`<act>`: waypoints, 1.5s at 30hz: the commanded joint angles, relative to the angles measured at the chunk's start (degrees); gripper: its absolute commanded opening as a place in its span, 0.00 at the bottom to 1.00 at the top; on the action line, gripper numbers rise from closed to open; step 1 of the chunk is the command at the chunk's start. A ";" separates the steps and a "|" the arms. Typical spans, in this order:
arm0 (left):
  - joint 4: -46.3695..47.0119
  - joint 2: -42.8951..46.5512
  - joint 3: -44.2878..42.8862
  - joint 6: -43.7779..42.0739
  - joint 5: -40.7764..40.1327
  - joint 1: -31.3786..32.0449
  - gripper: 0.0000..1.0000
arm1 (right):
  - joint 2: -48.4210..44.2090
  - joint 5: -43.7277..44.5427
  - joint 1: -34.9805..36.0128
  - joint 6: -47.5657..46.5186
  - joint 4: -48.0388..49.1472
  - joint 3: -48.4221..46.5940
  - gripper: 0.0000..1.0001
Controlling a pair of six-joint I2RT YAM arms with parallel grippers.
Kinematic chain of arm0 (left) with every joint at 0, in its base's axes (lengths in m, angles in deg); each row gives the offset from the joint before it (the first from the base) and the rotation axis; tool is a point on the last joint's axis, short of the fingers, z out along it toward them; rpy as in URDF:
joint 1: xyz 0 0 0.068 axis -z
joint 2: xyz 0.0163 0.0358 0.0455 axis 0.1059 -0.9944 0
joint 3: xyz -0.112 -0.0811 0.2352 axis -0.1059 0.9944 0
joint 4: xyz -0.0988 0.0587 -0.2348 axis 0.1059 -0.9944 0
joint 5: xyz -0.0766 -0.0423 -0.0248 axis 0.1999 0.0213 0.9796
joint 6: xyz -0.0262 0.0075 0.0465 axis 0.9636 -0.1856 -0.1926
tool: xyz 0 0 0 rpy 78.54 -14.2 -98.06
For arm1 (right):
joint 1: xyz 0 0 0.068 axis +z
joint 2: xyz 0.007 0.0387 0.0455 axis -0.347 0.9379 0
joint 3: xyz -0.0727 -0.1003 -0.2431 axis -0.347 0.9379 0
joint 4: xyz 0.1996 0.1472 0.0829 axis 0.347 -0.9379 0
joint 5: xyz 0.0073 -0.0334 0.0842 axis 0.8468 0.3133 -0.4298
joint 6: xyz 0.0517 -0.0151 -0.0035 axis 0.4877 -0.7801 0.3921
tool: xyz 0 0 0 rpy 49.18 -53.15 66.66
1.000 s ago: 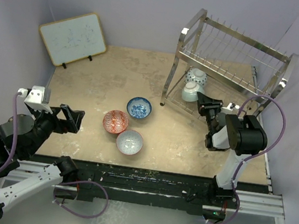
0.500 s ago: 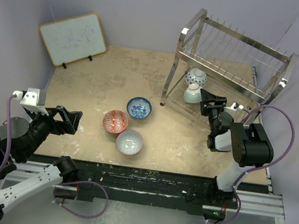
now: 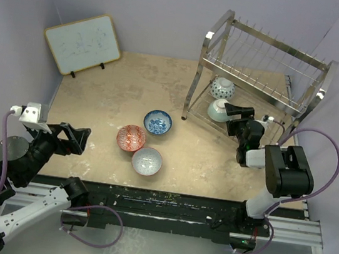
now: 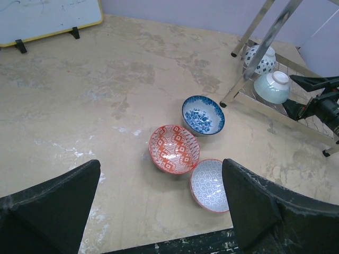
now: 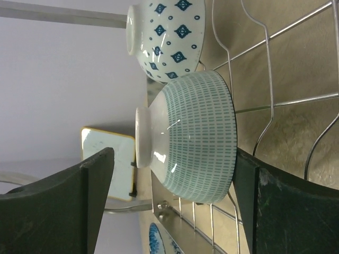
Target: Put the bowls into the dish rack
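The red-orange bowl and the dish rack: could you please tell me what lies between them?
A blue-and-white bowl sits between them, plain in the top external view.

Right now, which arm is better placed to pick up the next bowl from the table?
Probably left. The left gripper is open and faces the red-orange bowl and two others. The right gripper is far off at the dish rack, open around the mint bowl.

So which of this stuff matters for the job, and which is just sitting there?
Job: dish rack; mint bowl and blue-diamond bowl in it; blue bowl, red bowl, grey bowl on the table.
Just there: whiteboard.
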 commanded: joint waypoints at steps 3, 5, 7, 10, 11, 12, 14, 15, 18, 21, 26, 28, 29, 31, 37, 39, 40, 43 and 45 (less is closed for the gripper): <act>0.63 0.47 -0.69 -0.27 -0.46 0.21 0.99 | -4.56 2.01 -0.40 -3.86 -14.83 -5.42 0.95; 0.63 0.53 -0.64 -0.19 -0.41 0.22 0.99 | -5.36 2.52 -0.38 -5.51 -20.24 -7.40 0.98; 0.63 0.58 -0.60 -0.20 -0.28 0.22 0.99 | -6.21 3.47 -0.40 -8.38 -26.78 -9.99 0.99; 0.63 0.62 -0.55 -0.18 -0.25 0.22 0.99 | -6.73 5.90 -0.40 -13.49 -37.54 -15.05 0.99; 0.63 0.66 -0.52 -0.23 -0.32 0.22 0.99 | -6.68 6.59 -0.34 -14.79 -40.88 -16.78 0.99; 0.70 0.69 -0.47 -0.26 -0.35 0.22 0.99 | -6.53 7.13 -0.38 -16.13 -43.38 -18.15 0.99; 0.99 0.73 -0.30 -0.29 -0.30 0.22 0.99 | -6.02 7.40 -0.31 -17.73 -46.85 -20.06 0.99; 1.10 0.80 -0.21 -0.32 -0.28 0.22 0.99 | -5.88 7.59 -0.31 -18.65 -48.65 -20.76 0.99; 1.33 0.95 0.01 -0.21 -0.20 0.22 0.99 | -5.68 8.80 -0.36 -21.33 -51.45 -22.00 0.99; 1.42 0.88 0.08 -0.18 -0.10 0.20 0.99 | -5.87 10.24 -0.31 -22.91 -53.23 -22.19 0.99; 1.59 0.70 0.18 -0.20 -0.07 0.22 0.99 | -8.64 11.66 -0.31 -26.10 -52.66 -20.78 0.99; 1.74 0.65 0.33 -0.10 -0.07 0.17 0.99 | -10.31 10.56 -0.27 -27.76 -52.07 -20.30 0.99; 1.81 0.64 0.43 -0.09 -0.04 0.20 0.99 | -11.36 9.87 -0.19 -28.58 -51.73 -19.98 0.99; 2.03 0.68 0.62 -0.10 -0.08 0.21 0.99 | -14.37 8.92 0.18 -30.09 -51.38 -19.06 0.99; 2.61 0.40 1.13 -0.09 0.10 0.22 0.99 | -20.84 4.71 0.66 -34.33 -50.25 -16.90 0.99; 2.80 0.23 1.36 -0.09 0.16 0.22 0.99 | -20.69 2.26 0.74 -35.44 -50.01 -17.13 0.99; 2.96 0.16 1.56 -0.09 0.16 0.21 0.99 | -20.39 0.31 0.82 -35.75 -49.40 -17.14 0.99; 3.38 0.00 1.99 -0.10 0.30 0.19 0.99 | -19.01 -4.47 1.21 -36.54 -46.68 -17.04 0.99; 3.67 -0.13 2.22 -0.09 0.16 0.21 0.99 | -17.89 -8.21 1.40 -36.96 -43.58 -16.72 0.99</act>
